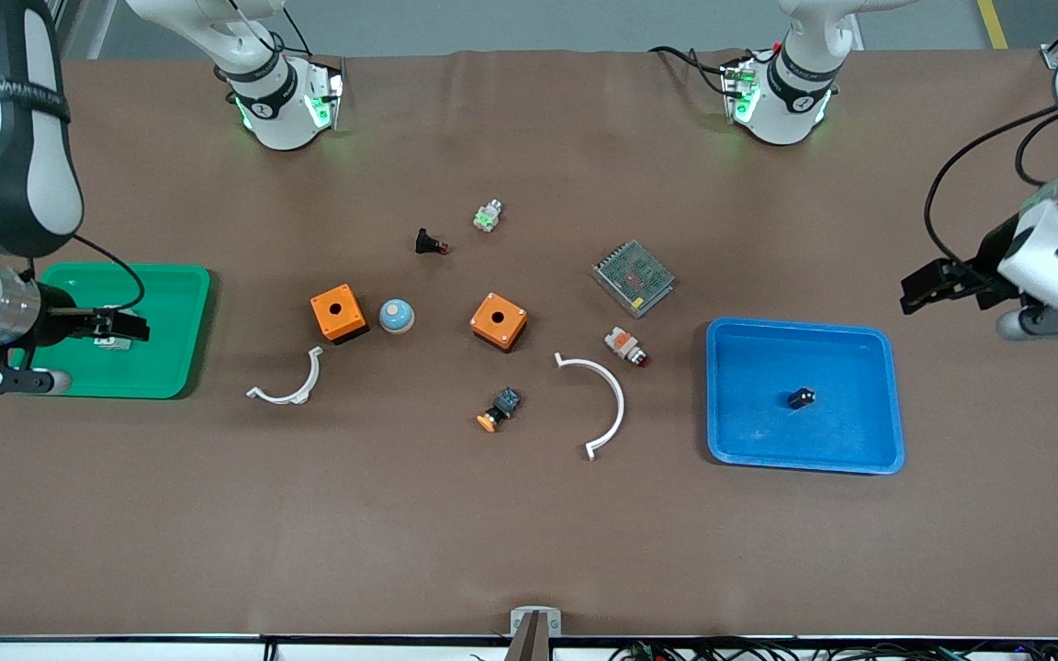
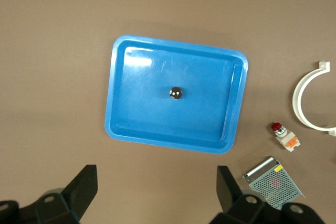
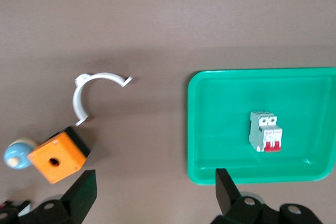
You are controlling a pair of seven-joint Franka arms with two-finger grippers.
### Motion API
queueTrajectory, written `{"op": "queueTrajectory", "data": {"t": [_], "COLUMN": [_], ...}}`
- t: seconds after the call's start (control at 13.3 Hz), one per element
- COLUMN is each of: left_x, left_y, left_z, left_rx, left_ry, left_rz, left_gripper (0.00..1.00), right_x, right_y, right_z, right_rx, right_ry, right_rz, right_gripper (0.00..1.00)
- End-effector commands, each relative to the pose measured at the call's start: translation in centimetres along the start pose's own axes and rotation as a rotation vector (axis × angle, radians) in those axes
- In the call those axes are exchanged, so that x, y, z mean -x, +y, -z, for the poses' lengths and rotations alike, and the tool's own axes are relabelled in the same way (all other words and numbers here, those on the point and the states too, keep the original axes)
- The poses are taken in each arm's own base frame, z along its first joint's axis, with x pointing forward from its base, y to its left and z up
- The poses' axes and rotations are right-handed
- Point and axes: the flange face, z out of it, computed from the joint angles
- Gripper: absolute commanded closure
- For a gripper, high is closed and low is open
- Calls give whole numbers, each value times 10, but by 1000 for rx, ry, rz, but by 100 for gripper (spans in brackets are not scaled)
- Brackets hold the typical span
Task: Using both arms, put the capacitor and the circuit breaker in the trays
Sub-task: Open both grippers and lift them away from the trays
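The capacitor (image 1: 802, 397), a tiny black cylinder, lies in the middle of the blue tray (image 1: 869, 454); the left wrist view shows the capacitor (image 2: 176, 93) in the blue tray (image 2: 118, 124) too. The circuit breaker (image 3: 265, 131), white-grey with red levers, rests in the green tray (image 3: 210, 129). In the front view it (image 1: 109, 343) is mostly hidden under my right gripper (image 1: 125, 326), which hangs open and empty over the green tray (image 1: 171, 367). My left gripper (image 1: 915, 292) hovers open and empty above the table beside the blue tray. Both wrist views show wide-apart jaws (image 2: 157, 187) (image 3: 155, 190).
Between the trays lie two orange boxes (image 1: 338, 313) (image 1: 499, 320), a blue-white dome (image 1: 397, 316), two white curved clips (image 1: 290, 386) (image 1: 598, 404), a mesh-covered metal box (image 1: 634, 277), a white-orange push button (image 1: 627, 346), a black part with red tip (image 1: 431, 243) and other small parts.
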Motion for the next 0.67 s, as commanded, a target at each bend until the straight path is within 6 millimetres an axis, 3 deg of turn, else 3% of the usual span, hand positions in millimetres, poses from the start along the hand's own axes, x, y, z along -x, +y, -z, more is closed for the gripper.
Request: {"op": "queueTrajectory", "data": {"t": [0.0, 0.22, 0.38, 0.6], "left_x": [9, 10, 13, 15], "left_y": [-6, -5, 0, -9], "left_z": [24, 51, 53, 56], "left_rx": [17, 17, 14, 11], "left_ry": [35, 60, 46, 31], "left_rz": [-12, -10, -23, -8], "left_gripper": [0, 0, 0, 0], "right_x": [12, 13, 13, 12], "right_y": [2, -1, -5, -8], "right_z": [48, 71, 78, 104], "right_rx": [-2, 0, 1, 14], "right_ry": [4, 27, 41, 98], "right_rz": [-7, 0, 7, 6], "right_gripper": [0, 0, 0, 0]}}
